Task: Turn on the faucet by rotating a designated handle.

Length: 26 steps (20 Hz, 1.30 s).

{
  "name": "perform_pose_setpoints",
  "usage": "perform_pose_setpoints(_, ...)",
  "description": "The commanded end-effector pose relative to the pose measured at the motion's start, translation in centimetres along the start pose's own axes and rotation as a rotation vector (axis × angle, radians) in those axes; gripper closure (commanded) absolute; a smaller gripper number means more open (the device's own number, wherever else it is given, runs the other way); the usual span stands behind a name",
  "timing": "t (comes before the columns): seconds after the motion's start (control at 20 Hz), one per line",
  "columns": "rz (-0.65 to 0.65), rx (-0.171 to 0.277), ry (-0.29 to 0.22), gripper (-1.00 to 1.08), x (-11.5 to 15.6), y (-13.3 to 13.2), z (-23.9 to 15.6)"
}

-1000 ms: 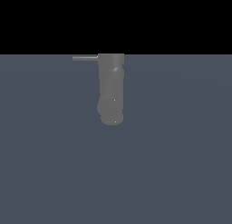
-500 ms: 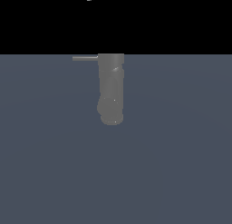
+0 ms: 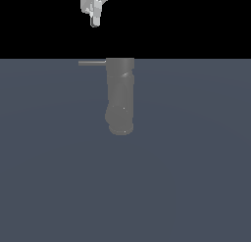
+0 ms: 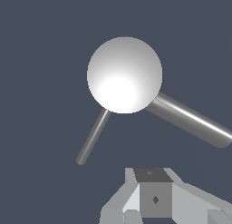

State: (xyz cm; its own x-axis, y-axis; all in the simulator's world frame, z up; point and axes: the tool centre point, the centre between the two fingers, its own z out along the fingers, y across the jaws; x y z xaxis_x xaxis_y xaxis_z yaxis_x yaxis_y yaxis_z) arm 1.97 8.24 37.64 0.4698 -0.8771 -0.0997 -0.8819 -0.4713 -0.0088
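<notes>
White robot gripper (image 3: 95, 21) hangs high above the thin straight grey handle rod (image 3: 92, 63), well clear, fingers' spread not discernible; rod projects toward the exterior view's left from the matte grey upright faucet cylinder (image 3: 120, 95) on slate-blue tabletop (image 3: 196, 177).

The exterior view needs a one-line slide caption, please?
White gripper hangs above the thin handle of the grey faucet, touching neither.

The gripper (image 3: 95, 20) is white and pale grey — blocky, angular faces with small dark diamond marks.
</notes>
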Motion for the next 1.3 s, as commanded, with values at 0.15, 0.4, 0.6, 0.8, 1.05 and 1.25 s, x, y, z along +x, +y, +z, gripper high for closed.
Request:
perform_pose_setpoints(0.15,0.136,-0.001,0.019,1.08,0.3,-3.0,2.6)
perform_pose_setpoints(0.4,0.256,0.000,0.041,1.08,0.4,-5.6,5.2)
perform_pose_setpoints(0.6,0.341,0.004,0.061,1.08,0.4,-7.4,7.1)
perform_pose_setpoints(0.8,0.406,0.008,0.077,1.08,0.3,-8.7,8.7)
perform_pose_setpoints(1.05,0.460,0.013,0.092,1.08,0.2,-9.9,10.0)
perform_pose_setpoints(1.25,0.482,0.015,0.098,1.08,0.2,-10.3,10.6)
